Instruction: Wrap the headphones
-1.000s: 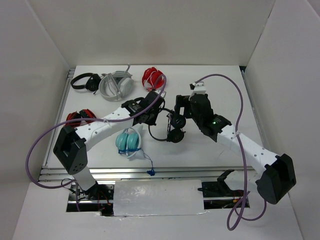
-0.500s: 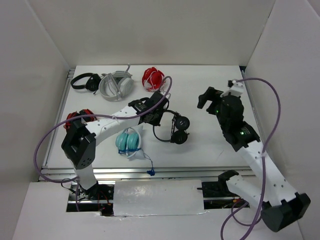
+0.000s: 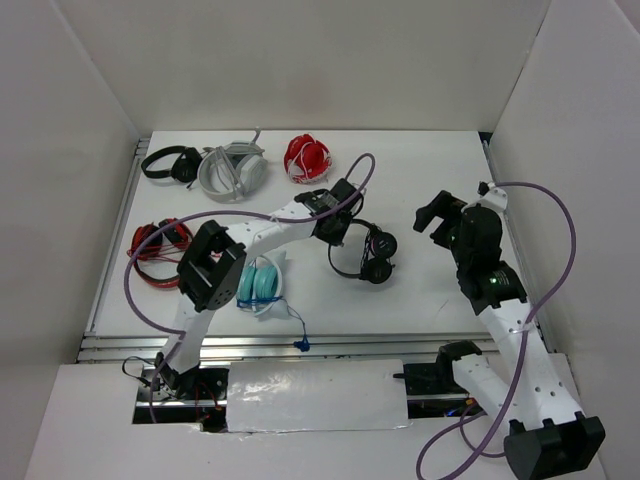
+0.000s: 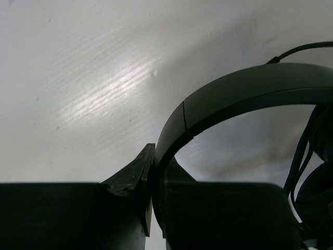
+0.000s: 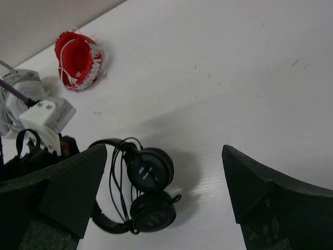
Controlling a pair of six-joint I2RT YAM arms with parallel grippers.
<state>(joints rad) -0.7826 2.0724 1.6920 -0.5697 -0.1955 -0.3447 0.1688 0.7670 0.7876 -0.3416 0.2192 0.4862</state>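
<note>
white table (image 3: pixel 430 170), headphones (image 3: pixel 377 268) lying crosswise, earcups rightward, headband in left hand (image 3: pixel 342 230)

right end effector (image 3: pixel 431 214) withdrew; headphones (image 3: pixel 371 258) dragged right

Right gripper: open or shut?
Open. The right gripper has its dark fingers wide apart in the right wrist view, gripping nothing; the all-black on-ear headphones lie beyond them.
</note>
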